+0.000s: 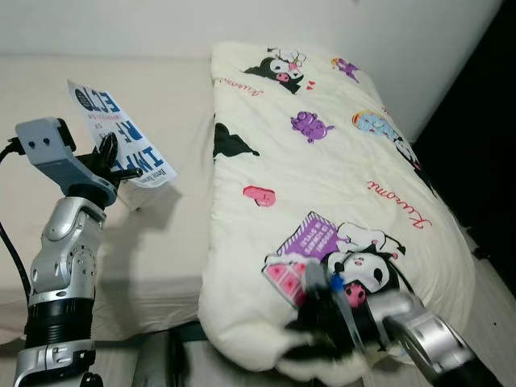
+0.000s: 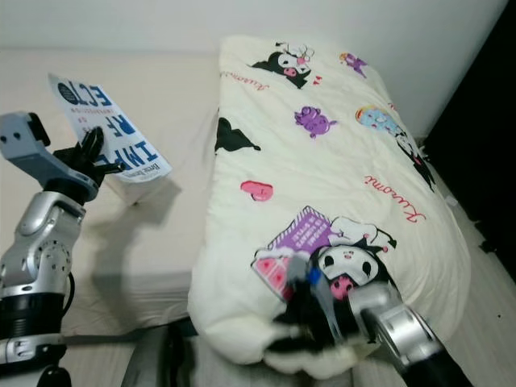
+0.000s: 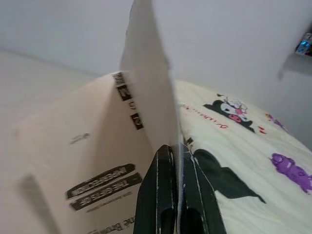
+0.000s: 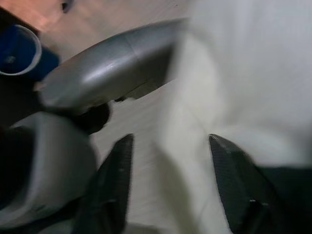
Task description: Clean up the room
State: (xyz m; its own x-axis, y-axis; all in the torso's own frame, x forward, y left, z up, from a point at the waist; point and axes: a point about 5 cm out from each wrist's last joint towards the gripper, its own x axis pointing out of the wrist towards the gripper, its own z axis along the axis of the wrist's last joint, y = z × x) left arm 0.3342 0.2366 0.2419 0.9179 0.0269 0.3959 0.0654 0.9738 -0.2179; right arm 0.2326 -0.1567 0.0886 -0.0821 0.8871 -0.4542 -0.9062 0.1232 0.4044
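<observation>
My left gripper [image 1: 109, 157] is raised over the left side of the bed, shut on a white book [image 1: 121, 137] with large blue letters on its cover. In the left wrist view the fingers [image 3: 161, 195] pinch a thin cover or page of the book [image 3: 97, 161], which hangs open. A cream quilt [image 1: 322, 161] printed with cartoon figures covers the right half of the bed. My right gripper [image 1: 310, 334] is at the quilt's near edge. In the right wrist view it [image 4: 168, 146] is open, with a fold of the quilt [image 4: 243, 73] between its fingers.
The beige mattress [image 1: 161, 242] lies bare left of the quilt. A white wall [image 1: 121, 24] runs behind the bed, and a dark gap [image 1: 484, 121] lies to the right. A blue round object [image 4: 19, 51] sits on the floor near my body.
</observation>
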